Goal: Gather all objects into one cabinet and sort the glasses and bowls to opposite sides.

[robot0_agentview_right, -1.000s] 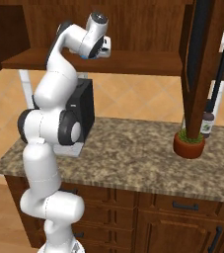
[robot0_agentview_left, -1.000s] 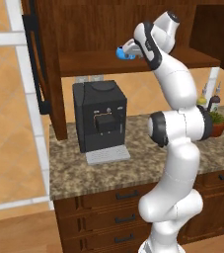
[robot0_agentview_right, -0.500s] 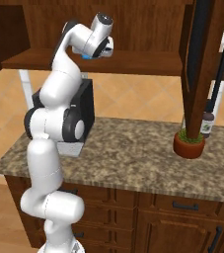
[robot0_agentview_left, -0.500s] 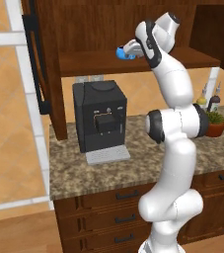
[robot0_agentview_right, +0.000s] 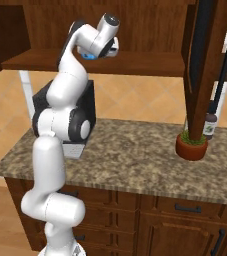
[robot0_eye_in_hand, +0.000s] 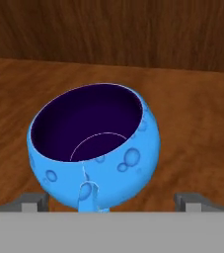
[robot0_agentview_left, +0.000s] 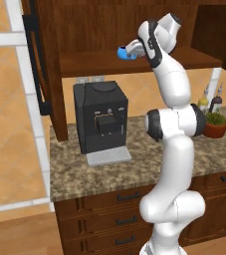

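In the left base view, the claw (robot0_agentview_left: 129, 51) is reaching into the open cabinet (robot0_agentview_left: 104, 30) with the blue mug (robot0_agentview_left: 122, 52) at its tip, above the shelf board (robot0_agentview_left: 84, 62); a coffee machine (robot0_agentview_left: 101, 117) is sitting on the tabletop (robot0_agentview_left: 84, 169). In the right base view, the arm is hiding most of the blue mug (robot0_agentview_right: 88, 55), while a potted plant (robot0_agentview_right: 191, 145) is standing by the cabinet door (robot0_agentview_right: 205, 60). In the hand view, the blue mug (robot0_eye_in_hand: 96, 148) is showing its dark, empty inside over the shelf board (robot0_eye_in_hand: 192, 128), tilted toward the camera; both fingertips (robot0_eye_in_hand: 32, 201) are standing wide of it, so they are not clamping it.

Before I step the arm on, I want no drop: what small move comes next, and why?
Probably draw the gripper back from the blue mug. The gripper stands open around it, and it rests on the shelf's bare wood.
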